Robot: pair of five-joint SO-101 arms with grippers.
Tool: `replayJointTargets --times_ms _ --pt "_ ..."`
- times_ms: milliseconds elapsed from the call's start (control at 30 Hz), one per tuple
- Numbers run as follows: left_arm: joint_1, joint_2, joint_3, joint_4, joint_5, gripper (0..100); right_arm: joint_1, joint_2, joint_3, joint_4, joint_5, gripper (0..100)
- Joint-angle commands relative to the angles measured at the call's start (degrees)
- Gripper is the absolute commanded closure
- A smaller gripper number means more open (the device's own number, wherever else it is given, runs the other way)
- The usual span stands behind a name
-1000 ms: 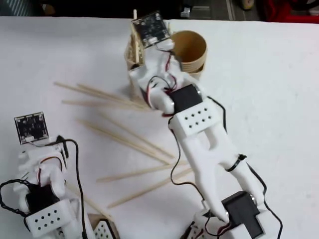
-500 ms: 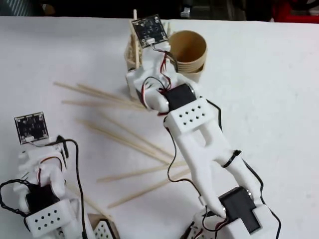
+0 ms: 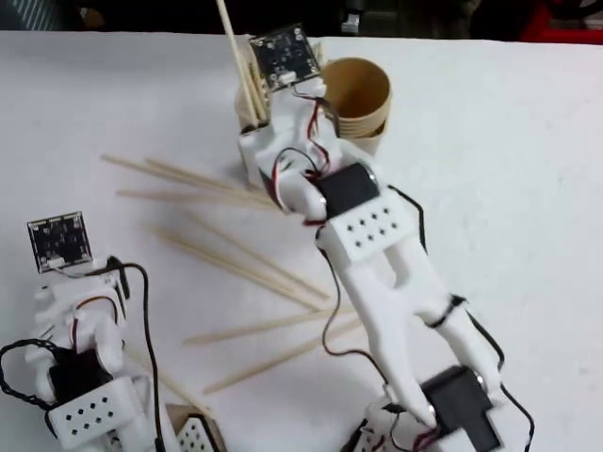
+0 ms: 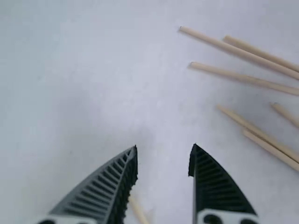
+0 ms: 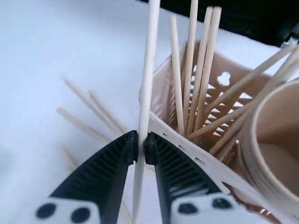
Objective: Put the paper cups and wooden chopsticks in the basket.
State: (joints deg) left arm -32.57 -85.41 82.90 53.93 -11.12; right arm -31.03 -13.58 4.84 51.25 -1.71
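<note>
Chopsticks (image 3: 236,266) lie loose on a white table (image 3: 509,141) that runs back to a dark strip of room along its far edge. At the near left, the left arm (image 3: 80,311) is low over the tabletop. Its gripper (image 4: 163,154) has its fingers spread, with the end of a loose stick on the table showing between them and nothing held. The ends of several loose sticks lie a little beyond it.

The loose sticks are spread across the left and middle of the table. The far ones fan out with their long axes running from far left to near right. The two nearest ones slant the other way, from near left up towards the right, and pass under the right arm (image 3: 377,235).

That arm stretches from the near edge towards the far middle of the table. Its gripper (image 5: 141,135) is pinching a single chopstick (image 5: 145,93). This stick is steeply raised, and its upper end leans far and slightly left, past the table's far edge. It stands just beside the left wall of the basket (image 5: 201,149). I cannot tell whether its lower end is inside.

More sticks (image 5: 189,70) stand on end in the basket, leaning with their tips up. Stacked paper cups (image 3: 363,118) sit upright and mouth up in its right part.
</note>
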Motion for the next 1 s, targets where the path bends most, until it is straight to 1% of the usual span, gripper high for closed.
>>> replayJointTargets --times_ms 0,67,167,367,500,600,733,833,967 --pt "-0.2 -0.8 -0.3 -1.3 0.3 81 -0.2 -7.3 -1.0 0.0 0.4 98.1" --pt "-0.2 -0.8 -0.3 -1.3 0.3 81 0.0 -9.3 -1.0 -0.9 0.4 98.1" --pt "-0.2 -0.8 -0.3 -1.3 0.3 81 0.2 -10.5 -0.6 -5.2 0.4 98.1" --pt "-0.2 -0.8 -0.3 -1.3 0.3 81 0.2 -7.3 -0.5 -18.0 0.8 98.1" --pt "-0.2 -0.8 -0.3 -1.3 0.3 81 2.2 -3.5 0.2 -26.9 0.8 98.1" --pt "-0.2 -0.8 -0.3 -1.3 0.3 81 3.7 -1.1 3.9 -35.1 1.6 98.1" --pt "-0.2 -0.8 -0.3 -1.3 0.3 81 4.3 0.5 12.3 -48.0 6.5 98.1" --pt "-0.2 -0.8 -0.3 -1.3 0.3 81 5.1 1.0 17.8 -56.5 7.3 98.1" --pt "-0.2 -0.8 -0.3 -1.3 0.3 81 6.7 3.4 20.5 -60.7 7.4 98.1"
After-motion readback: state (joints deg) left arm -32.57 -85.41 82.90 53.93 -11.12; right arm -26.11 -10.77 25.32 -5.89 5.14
